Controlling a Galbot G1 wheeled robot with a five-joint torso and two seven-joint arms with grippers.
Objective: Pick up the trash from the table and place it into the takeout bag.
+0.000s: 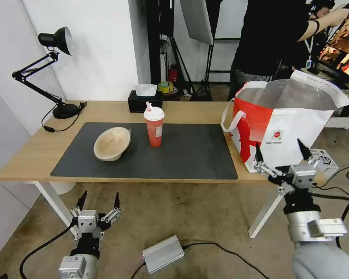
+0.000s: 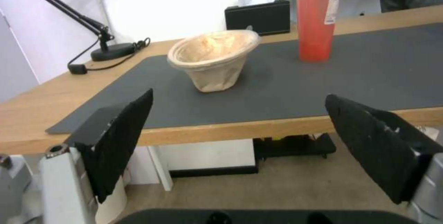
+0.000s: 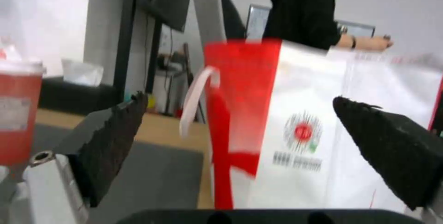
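The left tool [image 1: 99, 200] hangs low in front of the long light-wood worktop [image 1: 23, 153], a little above the level of its near edge, fingers spread wide apart and holding nothing; ahead of it, on the dark grey mat [image 1: 182, 155], lies the tan pulp bowl [image 1: 112, 143] tipped on its side, with the red drink cup with white lid and straw [image 1: 154, 126] standing upright beyond and to the right of the bowl. The right tool [image 1: 282, 152] is raised near the worktop's right front corner, its fingers also apart and empty, and the large boxy red-and-white takeout bag with foil lining [image 1: 283, 124] stands open just behind it, close to the fingertips.
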